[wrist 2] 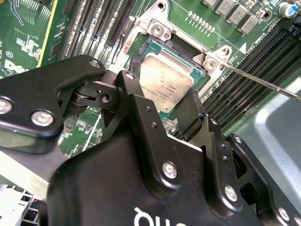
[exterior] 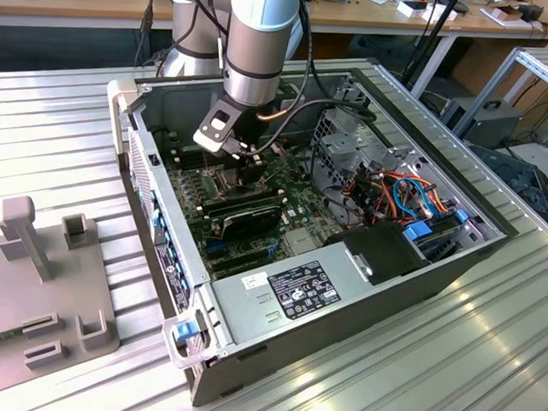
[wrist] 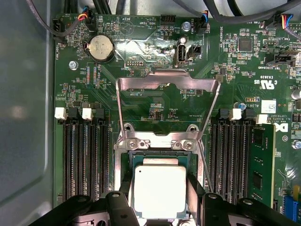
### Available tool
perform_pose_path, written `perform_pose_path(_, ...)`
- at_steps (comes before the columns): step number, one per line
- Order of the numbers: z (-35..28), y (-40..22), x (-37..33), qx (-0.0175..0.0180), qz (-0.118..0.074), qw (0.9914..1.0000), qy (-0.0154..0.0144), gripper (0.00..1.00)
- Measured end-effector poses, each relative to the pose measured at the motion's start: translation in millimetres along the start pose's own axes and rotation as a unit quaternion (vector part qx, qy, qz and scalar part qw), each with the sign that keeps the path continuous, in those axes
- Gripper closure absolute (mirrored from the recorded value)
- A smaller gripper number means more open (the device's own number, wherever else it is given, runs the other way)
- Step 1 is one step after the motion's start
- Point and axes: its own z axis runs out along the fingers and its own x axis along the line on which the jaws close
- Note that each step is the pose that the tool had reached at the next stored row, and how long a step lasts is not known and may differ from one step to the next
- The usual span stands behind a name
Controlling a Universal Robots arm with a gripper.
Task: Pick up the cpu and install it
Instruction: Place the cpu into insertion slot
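The cpu point(wrist: 159, 190) is a flat silver-grey square lying level over the open socket point(wrist: 127, 162) on the green motherboard point(wrist: 155, 101). My gripper point(wrist: 159, 188) straddles it, one black finger point(wrist: 126, 186) against each opposite edge, shut on it. In the second wrist view the cpu point(wrist 2: 167, 82) sits inside the socket frame point(wrist 2: 157, 30) between the fingertips of the gripper point(wrist 2: 164, 89). The socket's hinged plate point(wrist: 167, 82) stands swung open. In the exterior view the gripper point(exterior: 248, 172) reaches down into the computer case point(exterior: 491, 242) over the board.
Black memory slots point(wrist: 84, 160) flank the socket on both sides, and a memory stick point(wrist: 261, 165) stands in one. The thin socket lever point(wrist 2: 263, 82) sticks out beside it. A power supply point(exterior: 288, 293), drive cage point(exterior: 350, 141) and coloured cables point(exterior: 402, 197) crowd the case. A grey fixture point(exterior: 43, 286) sits outside.
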Motion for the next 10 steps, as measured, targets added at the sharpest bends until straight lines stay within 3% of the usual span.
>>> perform_pose_path(10, 0.8, 0.0, 0.0, -0.0001, 0.000, 1.00000, 0.0001, 0.45)
